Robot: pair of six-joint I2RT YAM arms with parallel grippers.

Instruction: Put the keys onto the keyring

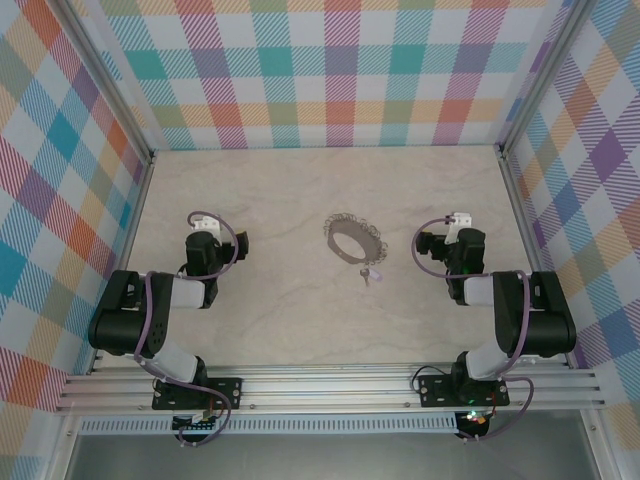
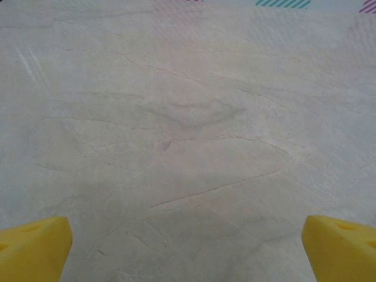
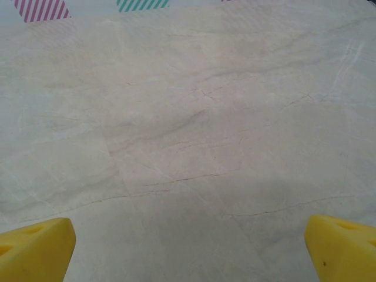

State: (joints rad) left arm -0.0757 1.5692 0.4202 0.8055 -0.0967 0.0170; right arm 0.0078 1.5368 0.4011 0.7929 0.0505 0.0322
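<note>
The keyring point(image 1: 355, 240), a thin grey oval edged with small wire loops, lies flat in the middle of the table. A tiny grey key point(image 1: 367, 273) with a pale lilac piece beside it rests just below the ring's near right edge. My left gripper point(image 1: 204, 226) stands well to the left of the ring, and my right gripper point(image 1: 458, 224) stands to its right. Both are open. In the left wrist view the yellow fingertips point(image 2: 32, 249) sit far apart over bare marble. The right wrist view shows the same wide gap between its fingertips point(image 3: 35, 247).
The marble tabletop point(image 1: 300, 320) is boxed in by plaid walls point(image 1: 330, 70) at the back and on both sides. Metal rails point(image 1: 330, 385) run along the near edge, where both arm bases are bolted.
</note>
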